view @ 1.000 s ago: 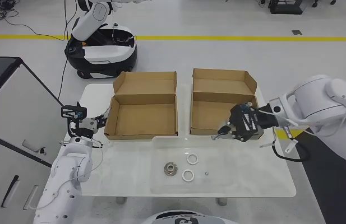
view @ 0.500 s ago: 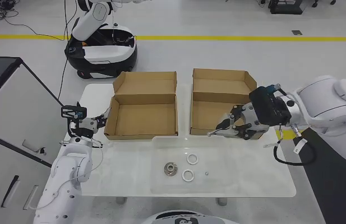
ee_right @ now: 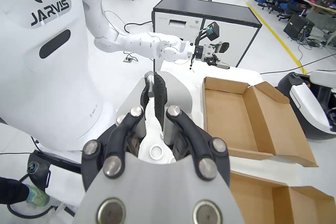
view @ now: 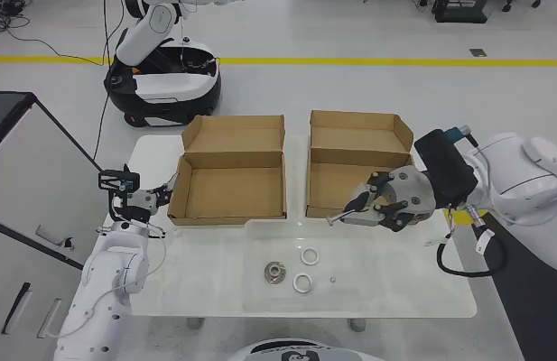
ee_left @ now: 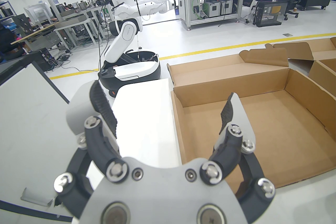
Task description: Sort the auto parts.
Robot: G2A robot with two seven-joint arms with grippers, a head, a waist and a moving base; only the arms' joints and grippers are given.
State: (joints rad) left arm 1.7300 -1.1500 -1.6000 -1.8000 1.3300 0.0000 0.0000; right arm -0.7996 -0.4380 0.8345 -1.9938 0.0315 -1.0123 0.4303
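Most of the bolt (ee_right: 150, 86) sticks out from between the pads of the right gripper (ee_right: 152, 81); its head and much of its thread can be seen. These fingers are closed tightly on it. In the top view they are at the front wall of the cardboard box (view: 350, 185) on that arm's side. The left gripper (ee_left: 163, 97) has its fingers wide apart and holds nothing; it is beside the outer wall of the other box (ee_left: 236, 114). On the white table (view: 395, 284), in front of both boxes, lie a white ring (view: 309, 256), a second ring (view: 302, 283), a metal hub (view: 275, 271) and a tiny part (view: 333, 278) that is too small to make out.
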